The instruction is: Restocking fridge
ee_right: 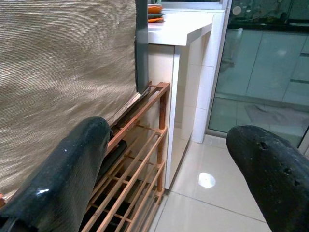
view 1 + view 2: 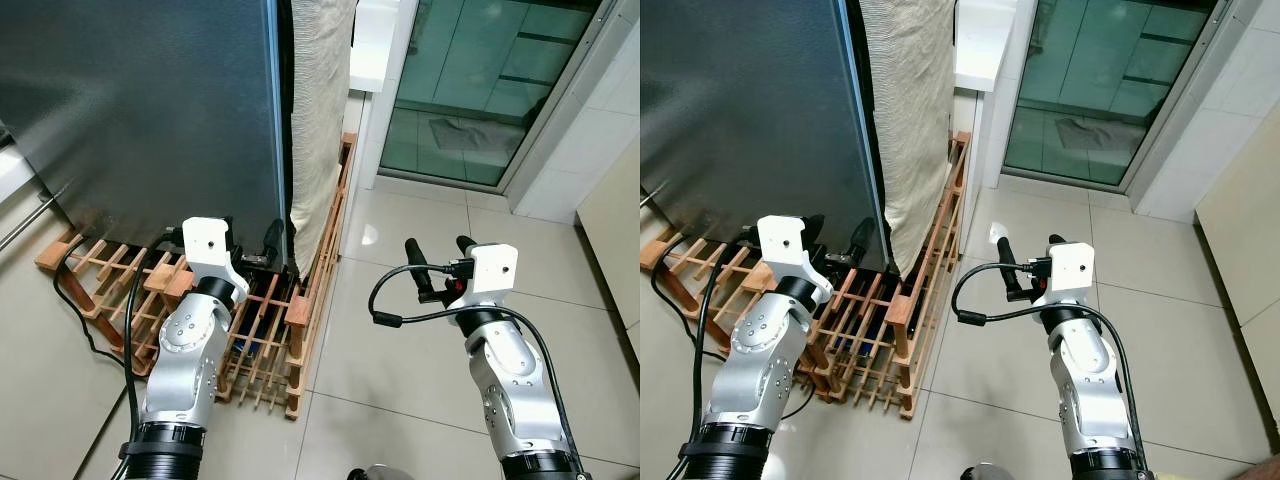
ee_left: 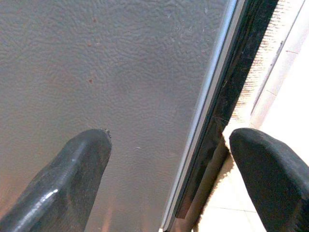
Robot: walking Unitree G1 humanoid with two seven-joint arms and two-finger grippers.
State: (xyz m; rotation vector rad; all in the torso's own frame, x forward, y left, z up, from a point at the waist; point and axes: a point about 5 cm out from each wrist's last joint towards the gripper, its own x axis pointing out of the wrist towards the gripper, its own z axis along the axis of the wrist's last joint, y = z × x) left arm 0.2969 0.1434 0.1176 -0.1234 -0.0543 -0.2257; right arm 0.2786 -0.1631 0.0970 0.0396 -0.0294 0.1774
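The left jaws (image 2: pixel 225 238) are spread and empty, straddling the lower corner edge of the grey fridge door (image 2: pixel 140 110) at 12 o'clock. The right jaws (image 2: pixel 440 262) are also spread and empty over floor tiles (image 2: pixel 400 350), with the wooden rack (image 2: pixel 290 330) at 9 o'clock.

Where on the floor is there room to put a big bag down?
The pale floor tiles lie bare between the wooden rack and the glass door, around the right gripper. It is crowded on the left: the rack, a black cable and the fridge fill that side, by the left gripper.
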